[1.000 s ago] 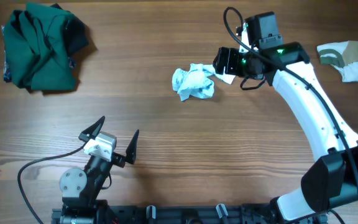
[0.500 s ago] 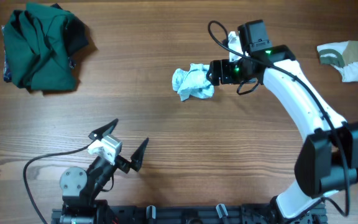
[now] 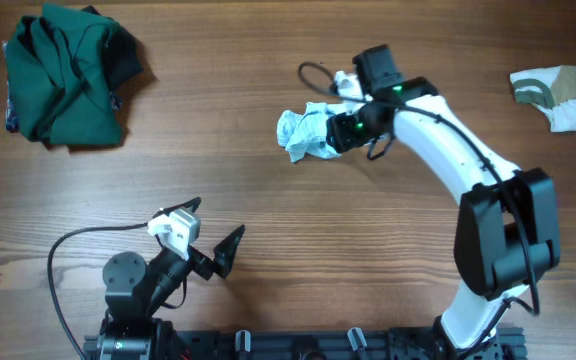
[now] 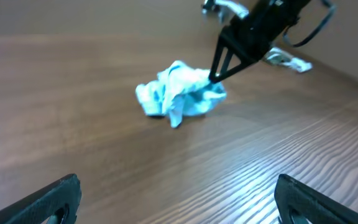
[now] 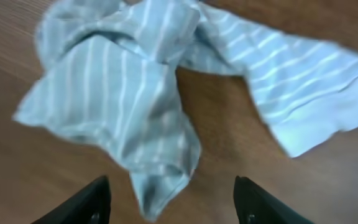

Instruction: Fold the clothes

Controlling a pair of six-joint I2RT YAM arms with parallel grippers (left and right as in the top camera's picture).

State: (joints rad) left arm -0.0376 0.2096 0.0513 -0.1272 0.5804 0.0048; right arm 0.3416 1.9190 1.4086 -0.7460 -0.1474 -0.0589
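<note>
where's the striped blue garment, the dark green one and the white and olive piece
striped blue garment [image 3: 304, 134]: overhead view, middle of the crumpled heap.
dark green garment [image 3: 63, 75]: overhead view, centre of the folds.
white-and-olive piece [image 3: 556, 97]: overhead view, its middle.

- The table [image 3: 268, 215]: three garments are borne on it, each well apart from the others.
- The large garment [image 3: 66, 74]: heaped at the far left corner of the table.
- The bunched garment [image 3: 306, 132]: placed near the middle, toward the far side, to the right of the large garment.
- The small piece [image 3: 556, 97]: set at the far right edge.
- The right gripper [image 3: 334, 131]: positioned at the bunched garment's right edge; in the wrist view a lobe of that fabric is seen between the two fingers [image 5: 95, 199].
- The left gripper [image 3: 208, 232]: located at the near side, left of centre, well apart from all garments.
</note>
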